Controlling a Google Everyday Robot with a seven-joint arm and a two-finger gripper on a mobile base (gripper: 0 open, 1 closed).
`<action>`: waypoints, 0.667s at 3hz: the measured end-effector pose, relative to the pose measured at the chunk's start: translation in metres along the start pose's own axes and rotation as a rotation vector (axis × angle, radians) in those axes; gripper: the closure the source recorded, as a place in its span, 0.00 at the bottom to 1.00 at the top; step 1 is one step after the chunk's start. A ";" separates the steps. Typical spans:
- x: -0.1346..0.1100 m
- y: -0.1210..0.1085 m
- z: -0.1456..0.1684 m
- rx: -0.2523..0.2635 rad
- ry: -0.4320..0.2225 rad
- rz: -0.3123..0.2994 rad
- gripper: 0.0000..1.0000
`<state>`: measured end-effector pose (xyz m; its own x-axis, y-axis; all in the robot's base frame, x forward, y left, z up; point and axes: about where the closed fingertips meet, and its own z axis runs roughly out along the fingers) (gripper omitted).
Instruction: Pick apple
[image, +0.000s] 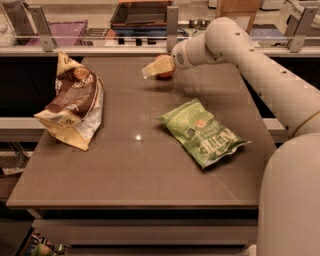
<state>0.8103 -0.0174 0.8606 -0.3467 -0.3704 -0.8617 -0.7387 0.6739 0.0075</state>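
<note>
The apple (166, 65), small, round and red-orange, is at the far middle of the brown table (125, 175). My gripper (156, 69) reaches in from the right on the white arm (260, 65) and is open at the apple. A pale yellow finger (150, 70) crosses the apple's front left side. The apple sits on the tabletop, with a faint shadow under it.
A green snack bag (202, 132) lies flat right of the table's centre. A brown and white bag (72, 102) lies crumpled at the left edge. A railing and trays (140, 15) stand behind the far edge. My white body (290, 200) fills the lower right.
</note>
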 end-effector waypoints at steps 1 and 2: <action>0.001 0.002 0.003 -0.004 0.002 0.000 0.16; 0.002 0.004 0.006 -0.009 0.004 0.000 0.40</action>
<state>0.8103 -0.0120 0.8563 -0.3491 -0.3729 -0.8597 -0.7437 0.6684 0.0121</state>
